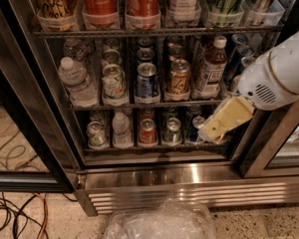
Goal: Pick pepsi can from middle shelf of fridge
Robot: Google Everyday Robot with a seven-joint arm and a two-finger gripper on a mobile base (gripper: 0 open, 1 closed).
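The fridge (164, 176) stands open in front of me. The pepsi can (147, 81), dark blue with a silver top, stands at the front of the middle shelf (139, 105). A green-white can is on its left and a golden-brown can (178, 78) on its right. My gripper (210, 130), cream-coloured on a white arm (281, 71), reaches in from the right. It hangs in front of the bottom shelf's right end, lower than the pepsi can and well to its right, touching nothing that I can see.
Tall Coca-Cola cans (100, 1) and other drinks fill the top rack. A water bottle (75, 81) and a brown bottle (212, 63) stand on the middle shelf, with slim blue cans (236, 54) at the right. Black door frames (20, 108) flank the opening. A plastic bag (159, 223) and cables (15, 213) lie on the floor.
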